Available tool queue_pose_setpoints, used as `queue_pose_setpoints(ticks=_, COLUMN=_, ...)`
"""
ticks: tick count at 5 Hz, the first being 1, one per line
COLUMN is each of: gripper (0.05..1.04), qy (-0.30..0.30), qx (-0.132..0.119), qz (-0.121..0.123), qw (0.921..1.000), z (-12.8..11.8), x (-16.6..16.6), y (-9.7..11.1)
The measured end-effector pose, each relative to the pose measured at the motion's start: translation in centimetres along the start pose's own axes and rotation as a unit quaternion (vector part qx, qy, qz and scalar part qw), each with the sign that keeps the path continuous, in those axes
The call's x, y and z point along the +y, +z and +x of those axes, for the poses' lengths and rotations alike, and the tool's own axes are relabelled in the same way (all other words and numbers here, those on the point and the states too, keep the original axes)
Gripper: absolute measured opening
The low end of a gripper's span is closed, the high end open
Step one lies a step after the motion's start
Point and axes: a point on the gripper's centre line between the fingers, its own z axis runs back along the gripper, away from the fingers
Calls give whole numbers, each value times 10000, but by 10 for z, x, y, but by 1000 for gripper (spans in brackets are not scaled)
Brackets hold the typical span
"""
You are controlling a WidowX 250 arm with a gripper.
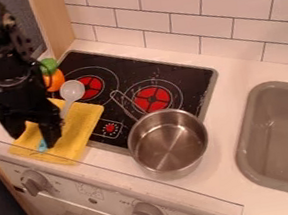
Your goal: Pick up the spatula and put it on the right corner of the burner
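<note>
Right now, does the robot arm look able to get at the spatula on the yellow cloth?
Likely yes: the gripper hangs open over the handle end of the spatula, with nothing seen lying on it.

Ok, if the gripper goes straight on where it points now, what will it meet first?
Probably the blue handle, lying on the yellow cloth; but how high the gripper hangs is unclear.

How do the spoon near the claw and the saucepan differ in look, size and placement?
Look: the spoon has a pale grey, dull head; the saucepan is shiny metal.
Size: the spoon's bowl is small and shallow, while the saucepan is far wider and deep.
Placement: the spoon extends over the yellow cloth; the saucepan sits over the cooktop's front edge.
Shared: both have a handle.
</note>
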Motion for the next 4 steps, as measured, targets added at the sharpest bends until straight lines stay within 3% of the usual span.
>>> queue_pose_setpoints(ticks=2, gripper=1000, qy=-19, qx=99, qz=-66, qw=9999, z=-5, x=4, y=-8)
queue_pose_setpoints(ticks=3, gripper=945, qy=-62, qx=76, qz=-96, qw=9999, z=-7, x=0, y=-7)
queue_pose_setpoints(ticks=4, gripper=662, qy=-141, qx=95, qz=-112, qw=9998, z=-7, x=-5, y=-7)
